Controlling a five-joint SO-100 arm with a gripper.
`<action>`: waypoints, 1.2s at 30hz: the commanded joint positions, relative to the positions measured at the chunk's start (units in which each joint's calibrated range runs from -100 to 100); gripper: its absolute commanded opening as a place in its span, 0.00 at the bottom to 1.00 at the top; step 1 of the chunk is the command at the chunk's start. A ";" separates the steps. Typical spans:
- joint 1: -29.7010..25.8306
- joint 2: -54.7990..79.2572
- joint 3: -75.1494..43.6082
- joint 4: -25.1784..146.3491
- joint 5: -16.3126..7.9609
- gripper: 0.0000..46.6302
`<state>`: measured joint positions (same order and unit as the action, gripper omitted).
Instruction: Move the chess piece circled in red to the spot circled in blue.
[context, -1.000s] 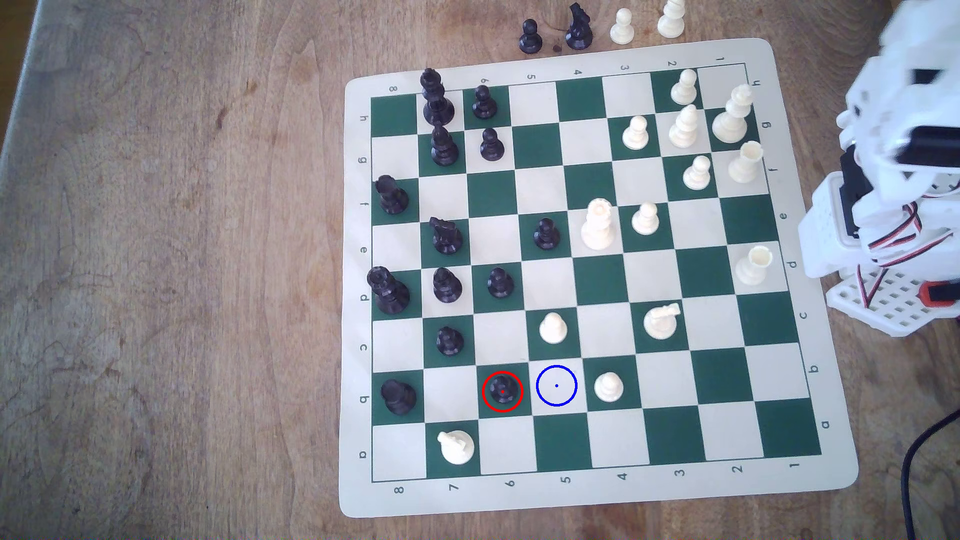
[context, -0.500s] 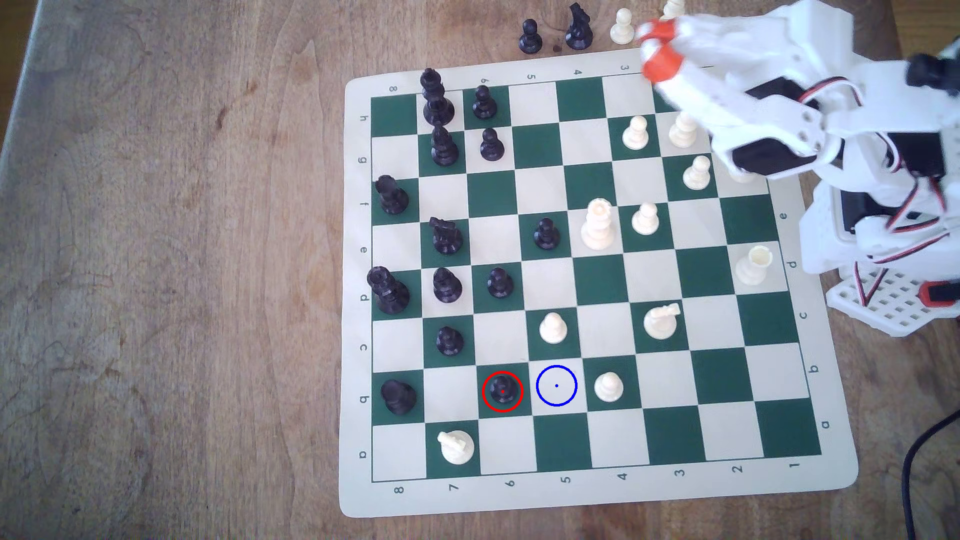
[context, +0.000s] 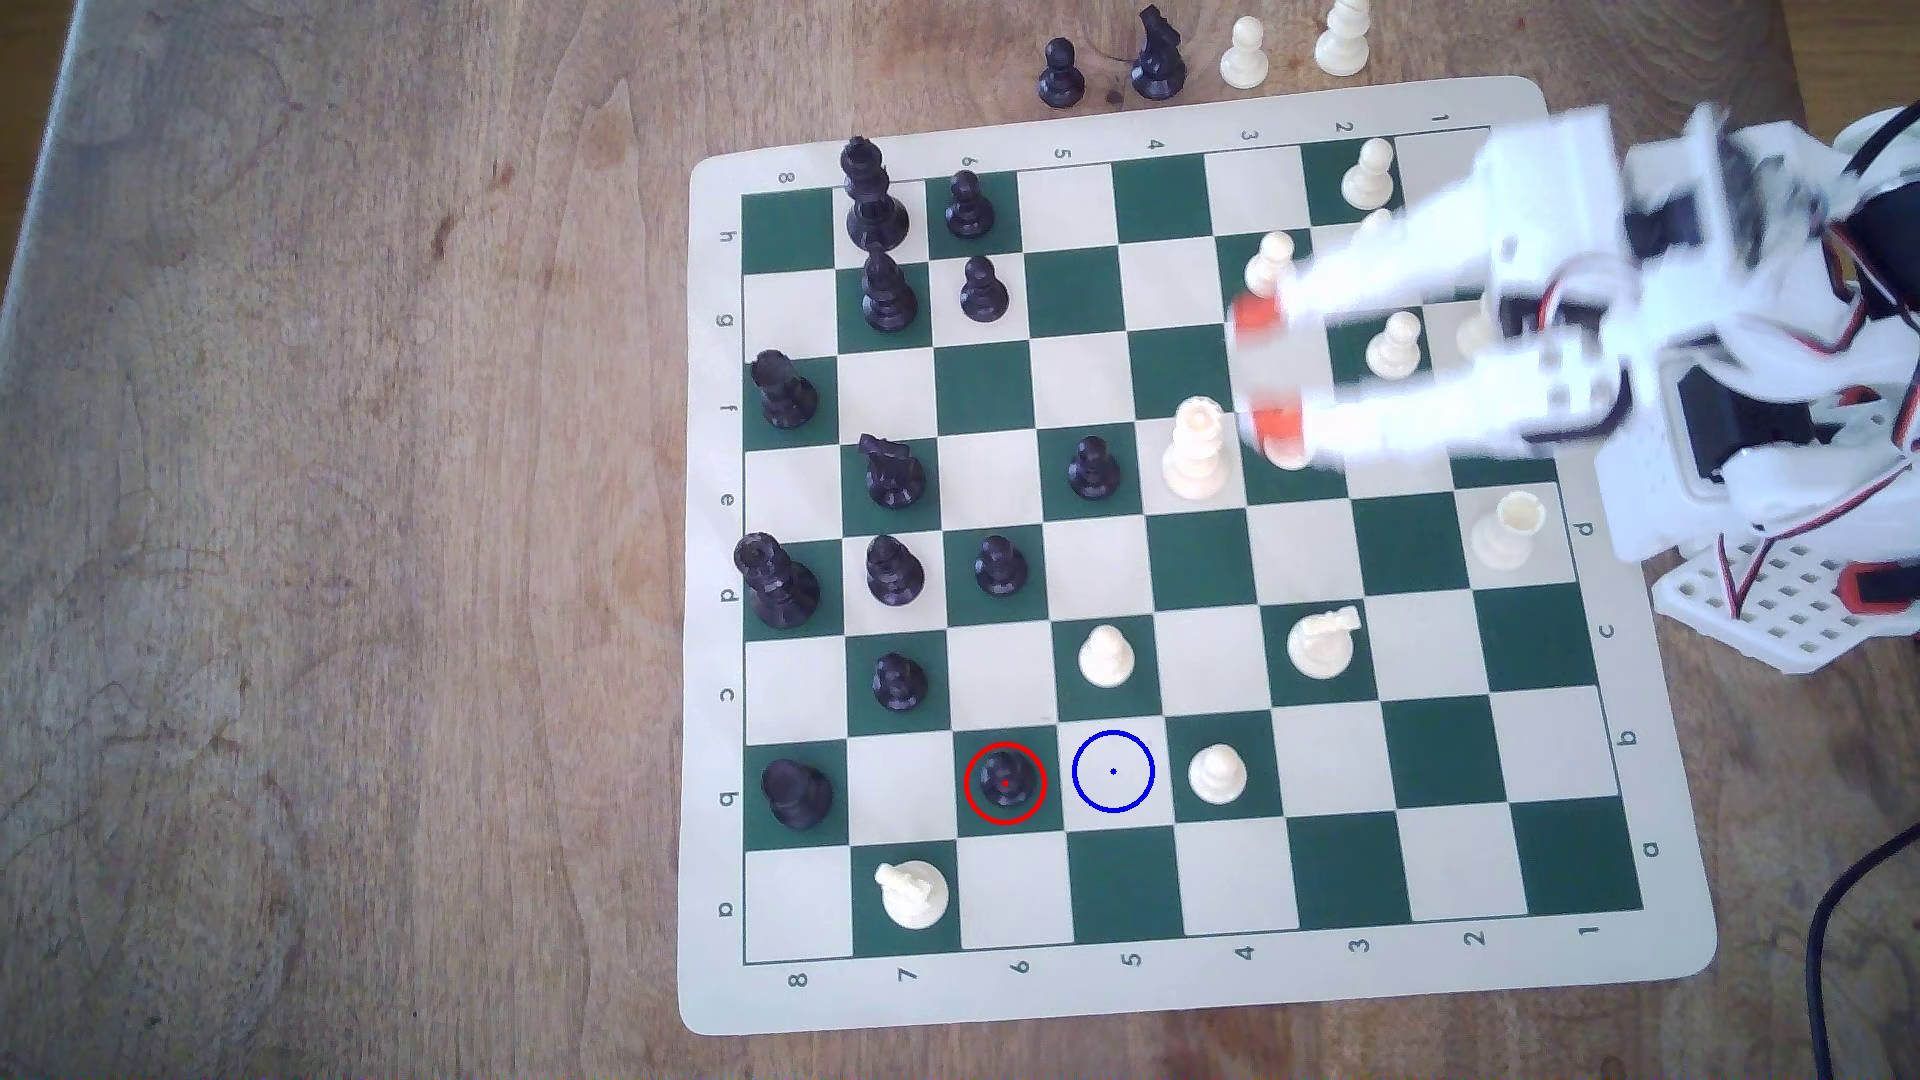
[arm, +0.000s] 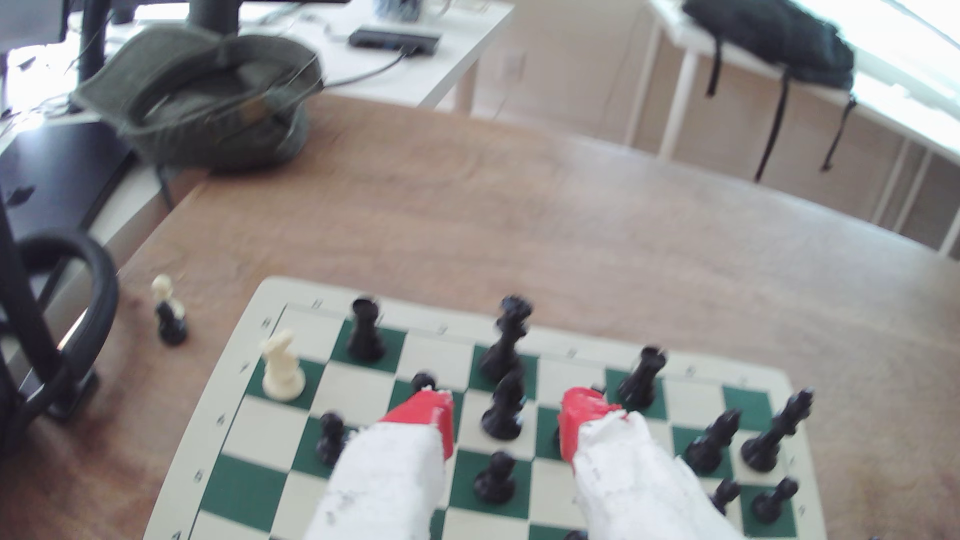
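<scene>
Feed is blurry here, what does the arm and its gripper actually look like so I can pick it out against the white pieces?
The arm is white printed plastic with black motor blocks at the joints and red, black and white cables looped near its base. The gripper has two long white fingers capped with bright orange-red tips, the clearest cue against the cream pieces.

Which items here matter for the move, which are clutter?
In play:
- red-ringed pawn
- blue-ringed square
- gripper, open, holding nothing

Clutter:
- white pawn right of that square in the exterior view
- four off-board pieces
- hat
- backpack
</scene>
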<state>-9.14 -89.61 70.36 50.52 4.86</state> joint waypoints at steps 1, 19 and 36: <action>-3.49 10.15 -7.98 3.95 -1.12 0.30; -10.14 47.17 -30.56 2.88 -10.84 0.40; -9.12 76.79 -50.05 1.65 -15.24 0.39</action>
<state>-19.03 -13.87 27.07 52.51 -10.23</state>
